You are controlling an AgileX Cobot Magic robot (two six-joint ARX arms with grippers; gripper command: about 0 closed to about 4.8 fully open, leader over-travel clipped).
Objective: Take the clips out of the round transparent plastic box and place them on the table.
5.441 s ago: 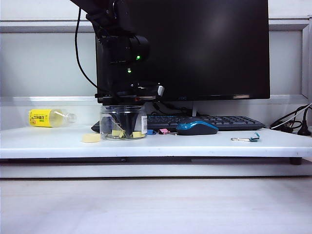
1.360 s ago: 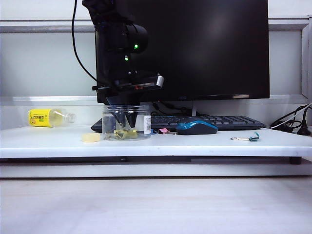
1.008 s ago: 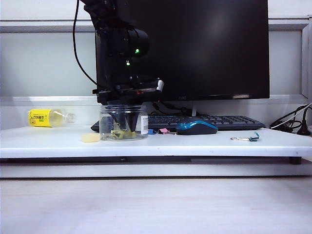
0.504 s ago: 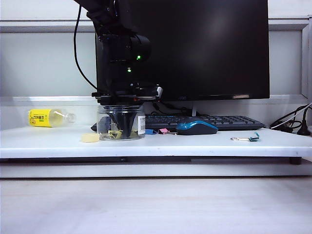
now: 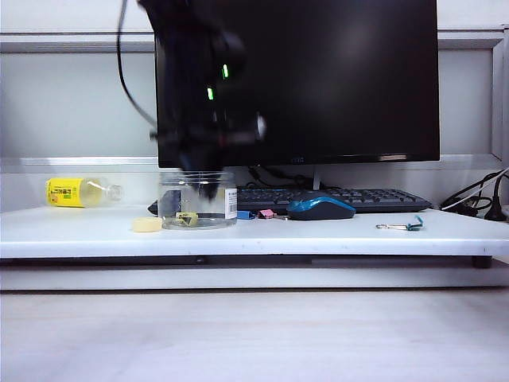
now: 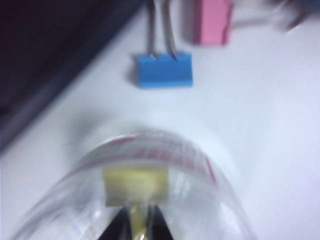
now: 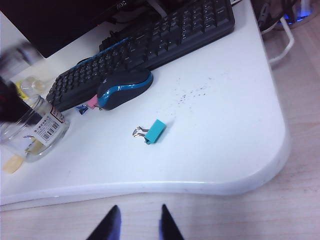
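Working to lift a yellow clip point(image 6: 135, 186) out of the round transparent plastic box point(image 5: 197, 200)
Left tool point(image 6: 134, 226), half a second ago deep inside, rises shut above the clip; right tool point(image 7: 136, 223) hangs parted, empty, off the worktop point(image 5: 318, 235)

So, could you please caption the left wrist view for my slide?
Left gripper shut above a yellow clip inside the round transparent plastic box.

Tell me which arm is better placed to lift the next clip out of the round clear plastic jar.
Left. The left gripper is at the round clear plastic jar, fingers shut above a small yellow binder clip. The right gripper hangs open off the white table's front edge, far from the jar.
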